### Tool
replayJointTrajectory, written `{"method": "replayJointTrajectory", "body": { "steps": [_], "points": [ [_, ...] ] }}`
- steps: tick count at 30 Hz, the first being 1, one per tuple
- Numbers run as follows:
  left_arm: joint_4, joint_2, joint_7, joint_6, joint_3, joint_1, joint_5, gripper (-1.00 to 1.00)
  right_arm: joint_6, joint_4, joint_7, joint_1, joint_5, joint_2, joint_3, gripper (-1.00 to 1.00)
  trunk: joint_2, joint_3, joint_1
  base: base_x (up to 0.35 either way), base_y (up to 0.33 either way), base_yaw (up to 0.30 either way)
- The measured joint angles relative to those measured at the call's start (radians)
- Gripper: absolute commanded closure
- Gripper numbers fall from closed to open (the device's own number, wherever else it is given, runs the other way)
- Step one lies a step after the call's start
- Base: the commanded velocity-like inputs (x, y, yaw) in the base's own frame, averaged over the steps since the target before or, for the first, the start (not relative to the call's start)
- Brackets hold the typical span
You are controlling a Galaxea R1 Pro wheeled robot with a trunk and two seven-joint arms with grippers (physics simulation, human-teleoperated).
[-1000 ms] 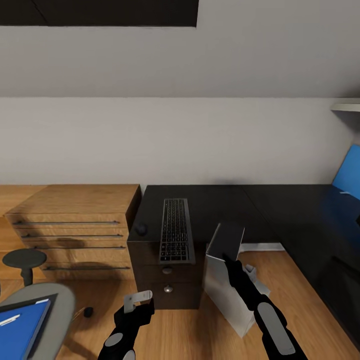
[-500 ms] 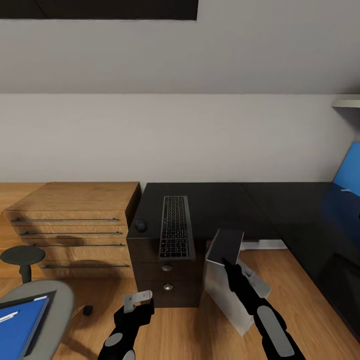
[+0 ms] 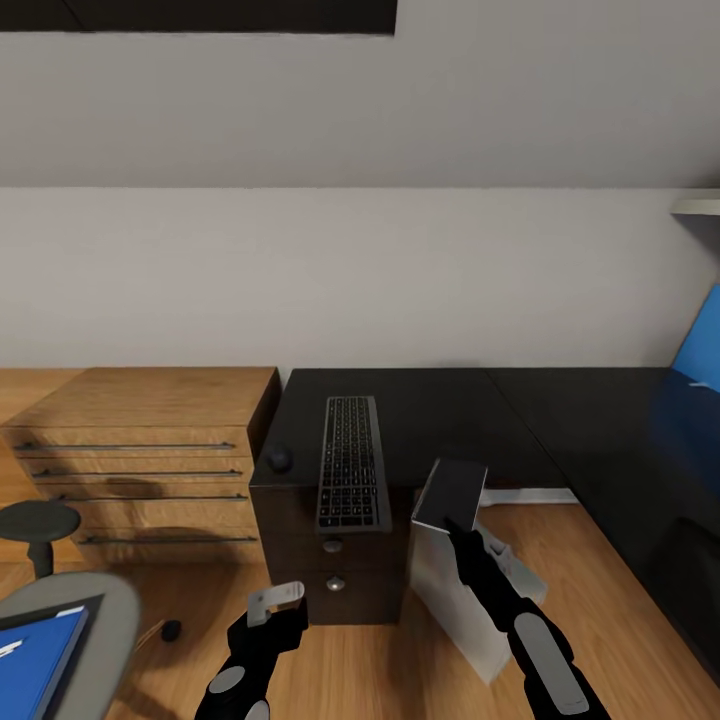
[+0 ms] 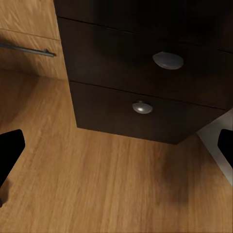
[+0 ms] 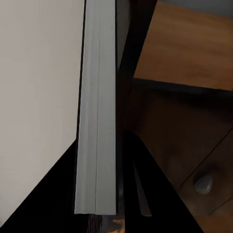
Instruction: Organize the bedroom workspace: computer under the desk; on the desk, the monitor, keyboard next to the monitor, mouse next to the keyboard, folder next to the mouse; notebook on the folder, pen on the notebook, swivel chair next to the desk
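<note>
1. Two grippers in head view: left gripper [image 3: 272,612] low over wood floor [image 3: 370,670], jaws spread wide, empty; its fingertips [image 4: 9,150] sit at the frame edges in the left wrist view.
2. Right gripper [image 3: 458,528] at top edge of silver-grey computer tower w/ black top [image 3: 440,570]; jaws pinching the tower's panel edge [image 5: 97,121].
3. Tower tilted, on floor just beside dark brown desk drawer unit [image 3: 335,570].
4. Flat black-and-grey keyboard [image 3: 351,461] lies on black desk top [image 3: 440,410]; small round black mouse [image 3: 279,459] beside it.
5. Grey swivel chair seat [image 3: 95,640] w/ blue folder [image 3: 35,665] at lower left.

Black desk [image 3: 430,410], dark grey keyboard [image 3: 351,462], silver-and-black computer [image 3: 447,560], blue folder [image 3: 30,668], light wooden dresser [image 3: 140,450].
</note>
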Motion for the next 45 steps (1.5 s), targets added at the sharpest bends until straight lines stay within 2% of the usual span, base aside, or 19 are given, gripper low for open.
{"method": "replayJointTrajectory", "body": {
  "steps": [14,23,38,41,43,45],
  "points": [
    [0.001,0.001,0.000,-0.001,0.001,0.000,-0.002,-1.00,0.000,-0.001,0.000,0.000,0.000,-0.001,-0.001,1.00,0.000,0.000,0.000,0.117,0.000,0.000],
    [0.002,0.001,0.000,-0.001,0.002,0.000,-0.002,-1.00,-0.001,0.000,0.000,0.000,0.001,-0.011,-0.002,1.00,0.000,0.000,0.000,0.018,0.000,0.000],
    [0.003,0.002,0.001,0.000,0.007,0.000,-0.003,-1.00,-0.003,-0.001,0.000,0.000,0.001,-0.012,-0.002,1.00,0.000,0.000,0.000,0.030,0.000,0.000],
    [0.003,0.002,0.002,0.000,0.030,0.000,-0.003,-1.00,-0.002,-0.001,0.000,0.000,0.001,-0.012,-0.002,1.00,0.000,0.000,0.000,0.000,0.000,0.000],
    [0.003,0.002,0.002,0.002,0.085,0.000,-0.004,-1.00,-0.002,-0.001,0.000,0.000,0.001,-0.013,-0.002,1.00,0.000,0.000,0.000,0.000,0.000,0.000],
    [0.002,0.001,0.002,0.002,0.099,0.000,-0.004,-1.00,-0.002,-0.001,0.000,0.000,0.001,-0.013,-0.002,1.00,0.000,0.000,0.000,0.000,0.000,0.000]
  ]
}}
